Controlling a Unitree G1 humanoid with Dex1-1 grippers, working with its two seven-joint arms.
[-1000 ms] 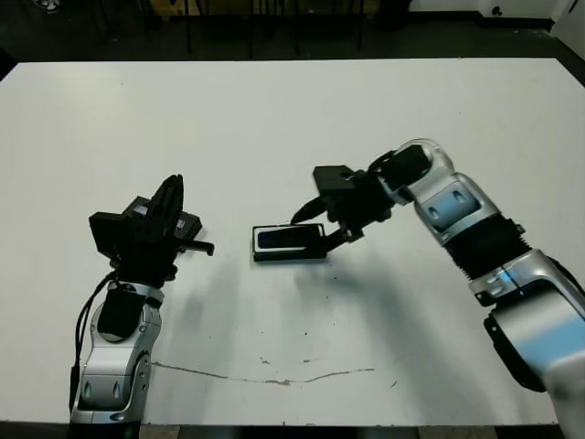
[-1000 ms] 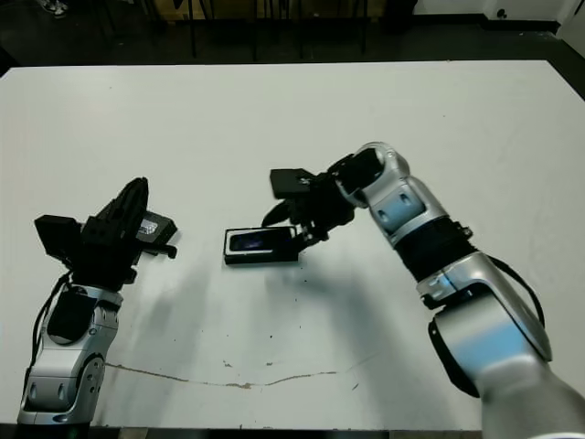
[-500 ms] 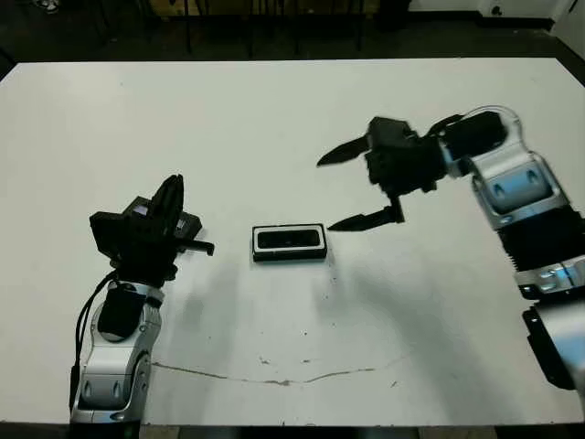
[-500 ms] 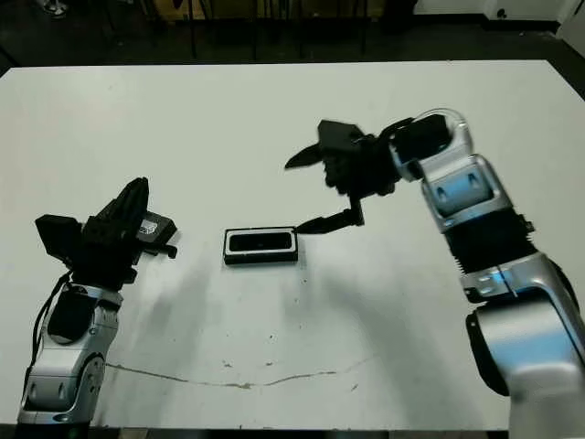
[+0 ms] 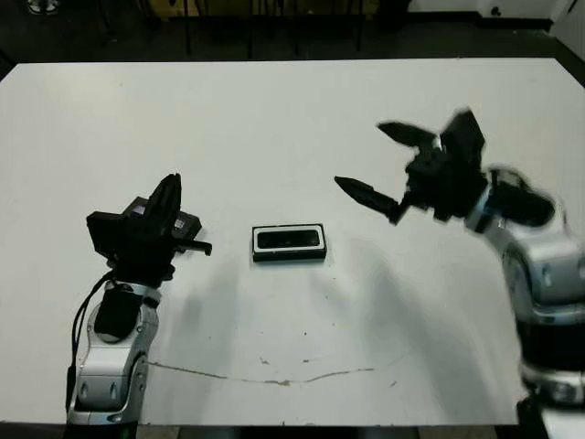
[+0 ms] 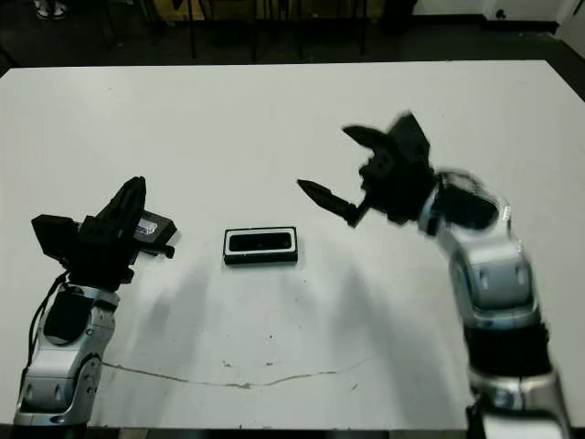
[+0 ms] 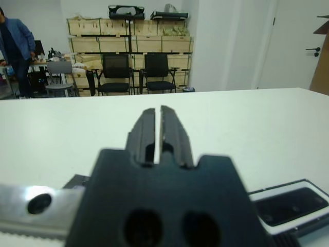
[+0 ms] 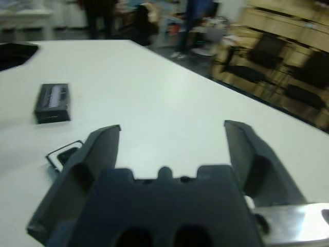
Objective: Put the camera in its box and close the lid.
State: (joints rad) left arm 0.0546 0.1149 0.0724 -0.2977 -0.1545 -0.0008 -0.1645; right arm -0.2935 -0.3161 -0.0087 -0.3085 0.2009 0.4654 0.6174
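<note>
both right gripper (image 5: 391,167) fingers spread wide, empty

The scene was brightly and evenly lit, and the white table (image 5: 274,119) looked dull light grey in both head views. Soft, pale shadows lay on the table toward the robot's side of each arm and of the box (image 5: 289,242), so the light came from above and from beyond the far edge. The room behind the table was very dark in the head views. The right gripper (image 5: 388,165) and its arm were smeared by motion blur. The right wrist view was blurred everywhere. In the left wrist view the near gripper body was out of focus, while the background stayed quite sharp.
</note>
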